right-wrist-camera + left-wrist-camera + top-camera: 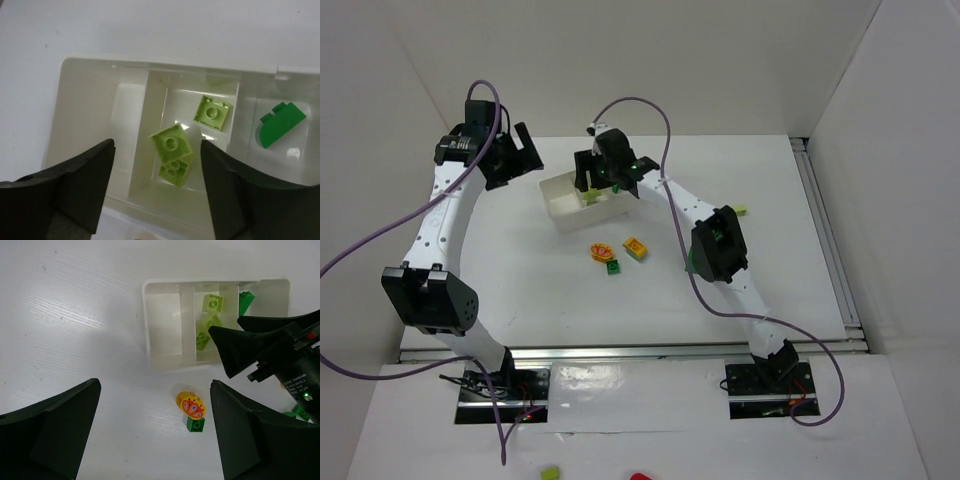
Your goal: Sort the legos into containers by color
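The white three-compartment tray [560, 205] sits at the back middle of the table. My right gripper [610, 178] hovers right over it, open and empty [156, 170]. In the right wrist view the tray [90, 65] holds three pale lime bricks in its middle compartment: one flat [213, 113], and one tilted [171, 144] on top of another [175, 169]. A dark green brick [280, 123] lies in the right compartment. The left compartment is bare. My left gripper [510, 155] is open and empty [155, 440], high to the tray's left. On the table lie a yellow flower-print brick [190, 405], a dark green brick [195, 424] and a yellow brick [636, 247].
A lime brick [743, 210] lies on the table right of my right arm. The yellow flower-print brick [601, 251] and the dark green brick [613, 266] touch each other just in front of the tray. White walls enclose the table on three sides.
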You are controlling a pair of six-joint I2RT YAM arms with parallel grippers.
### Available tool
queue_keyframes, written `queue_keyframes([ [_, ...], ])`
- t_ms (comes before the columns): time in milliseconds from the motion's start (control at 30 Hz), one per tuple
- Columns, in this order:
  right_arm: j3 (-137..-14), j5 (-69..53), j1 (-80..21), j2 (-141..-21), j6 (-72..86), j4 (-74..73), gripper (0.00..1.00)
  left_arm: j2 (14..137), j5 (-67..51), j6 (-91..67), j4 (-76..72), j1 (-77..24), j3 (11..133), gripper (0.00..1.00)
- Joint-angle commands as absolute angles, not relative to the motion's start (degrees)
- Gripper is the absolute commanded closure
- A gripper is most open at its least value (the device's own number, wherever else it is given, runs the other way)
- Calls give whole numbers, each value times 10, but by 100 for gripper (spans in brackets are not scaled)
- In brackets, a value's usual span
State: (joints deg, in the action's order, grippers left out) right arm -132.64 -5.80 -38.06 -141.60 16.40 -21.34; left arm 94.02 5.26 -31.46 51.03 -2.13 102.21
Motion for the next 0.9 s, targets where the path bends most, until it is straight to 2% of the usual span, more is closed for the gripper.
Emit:
queue_keyframes([
  [0, -1355, -49, -388, -1383, 146, -212, 20, 918, 61, -301, 514, -23, 1023, 0],
  [100, -1293, -7, -382, -1324, 146, -201, 18, 918, 55, -301, 514, -23, 1028, 0],
  [167, -1240, 31, -370, -1252, 128, -186, 23, 925, 48, -301, 514, -23, 1028, 0],
  [267, -1075, 124, -334, -1158, 134, -132, 33, 932, 30, -307, 514, -23, 1046, 0],
  [300, -1033, 140, -317, -1097, 146, -124, 34, 932, 24, -307, 508, -23, 1051, 0],
  [367, -923, 181, -260, -1049, 190, -129, 34, 932, 24, -307, 503, -28, 1051, 0],
  [467, -825, 192, -183, -994, 235, -193, 24, 942, 24, -301, 497, -33, 1051, 0],
  [500, -807, 192, -165, -981, 257, -210, 16, 942, 24, -301, 497, -33, 1051, 0],
  [567, -768, 155, -116, -981, 272, -249, 10, 949, 18, -301, 497, -40, 1051, 0],
  [700, -724, 86, -64, -981, 323, -247, 7, 960, 18, -301, 497, -45, 1051, 0],
  [867, -711, 62, -45, -1013, 374, -220, 7, 955, 18, -301, 497, -50, 1046, 0],
])
